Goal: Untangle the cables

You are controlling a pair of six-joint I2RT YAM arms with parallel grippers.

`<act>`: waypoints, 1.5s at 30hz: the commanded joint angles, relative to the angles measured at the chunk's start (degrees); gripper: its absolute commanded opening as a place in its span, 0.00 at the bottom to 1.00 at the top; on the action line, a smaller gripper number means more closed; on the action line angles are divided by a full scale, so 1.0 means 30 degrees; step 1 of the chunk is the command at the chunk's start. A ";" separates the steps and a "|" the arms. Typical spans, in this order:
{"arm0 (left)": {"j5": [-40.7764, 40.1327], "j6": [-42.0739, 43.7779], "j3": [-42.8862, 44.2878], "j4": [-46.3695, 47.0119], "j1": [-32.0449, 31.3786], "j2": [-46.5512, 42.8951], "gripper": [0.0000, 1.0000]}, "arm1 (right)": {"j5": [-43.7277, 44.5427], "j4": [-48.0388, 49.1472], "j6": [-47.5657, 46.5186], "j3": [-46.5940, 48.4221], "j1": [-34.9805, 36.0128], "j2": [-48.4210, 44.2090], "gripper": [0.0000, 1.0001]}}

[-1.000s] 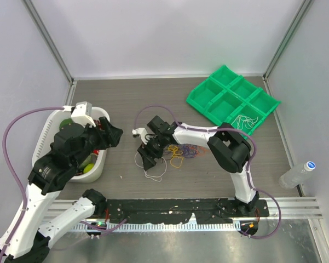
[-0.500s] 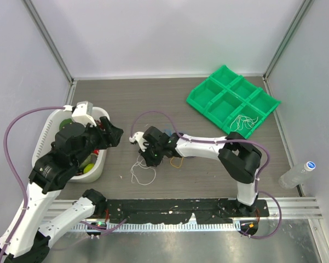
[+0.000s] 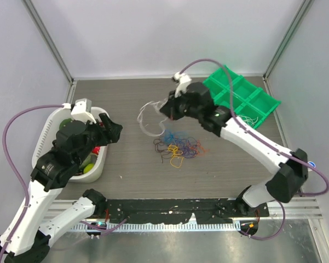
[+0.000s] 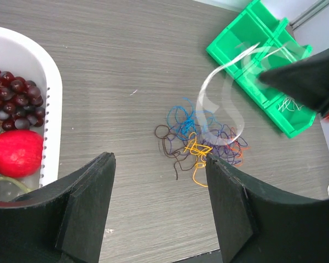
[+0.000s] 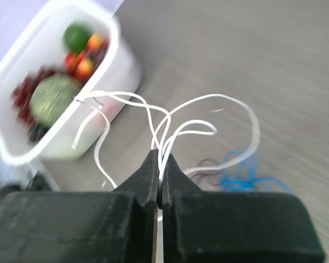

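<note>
Right gripper [image 5: 159, 159] clenched on white cables [image 5: 200, 123] | loops trail left | green tray [image 3: 269, 105] just right, right arm nearer | left gripper [image 4: 159, 161] released

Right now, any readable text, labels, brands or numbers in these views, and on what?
None readable in any of the three views.
The green divided tray and the white basket show no print.
The bottle at the right edge is mostly covered; no label on it can be made out.
</note>
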 commanded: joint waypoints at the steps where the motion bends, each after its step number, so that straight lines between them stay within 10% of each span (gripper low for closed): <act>1: -0.0031 0.0538 -0.0047 0.1379 -0.0031 0.0531 0.70 | 0.5622 -0.1318 0.1435 0.0638 -0.1448 -0.2305 0.01; 9: 0.1141 0.1359 0.0569 0.0941 -0.0031 0.1469 0.71 | 1.4879 -0.5629 0.2546 0.0672 -0.5753 -0.2569 0.01; 15: 0.1551 0.1740 0.0627 0.0794 -0.0031 0.1528 0.72 | 1.6497 -0.5691 0.4098 -0.1817 -0.9763 -0.2541 0.01; 29: 0.2401 0.2356 0.0687 0.1291 -0.0031 0.2290 0.73 | 1.5330 -0.3845 0.3223 -0.2877 -1.3491 0.0389 0.01; 36: 0.2577 0.2648 0.0832 0.1819 -0.0031 0.2963 0.73 | 0.7662 -0.2120 0.2283 -0.2816 -1.3812 -0.1101 0.01; 45: 0.2781 0.3586 0.0891 0.2376 0.0027 0.3637 0.73 | 0.5077 -0.1297 0.2491 -0.5510 -1.7210 -0.2334 0.01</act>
